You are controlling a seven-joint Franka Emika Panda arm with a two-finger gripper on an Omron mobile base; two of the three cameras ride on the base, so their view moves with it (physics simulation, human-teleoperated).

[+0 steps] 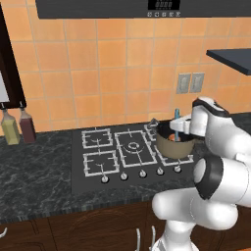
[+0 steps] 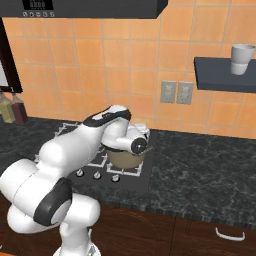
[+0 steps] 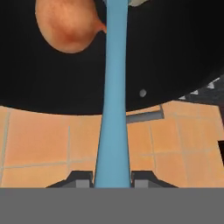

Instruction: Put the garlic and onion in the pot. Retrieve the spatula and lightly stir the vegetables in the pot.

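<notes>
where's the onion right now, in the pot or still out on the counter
In the pot. The hand view shows the onion against the pot's dark inside, beside the spatula that the claw holds.

Dark marbled counter (image 1: 39,171), inset stovetop (image 1: 122,149), pot (image 1: 171,147) on right burner, two bottles (image 1: 18,127)

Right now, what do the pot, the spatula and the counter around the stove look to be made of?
The pot: tan matte sides, dark rim and inside; looks like enamelled or coated metal, though ceramic is possible. The spatula, held in the shut claw: uniform light blue, smooth, no grain; probably plastic or silicone. The counter: dark with pale veining and a slight sheen, like polished stone.
</notes>
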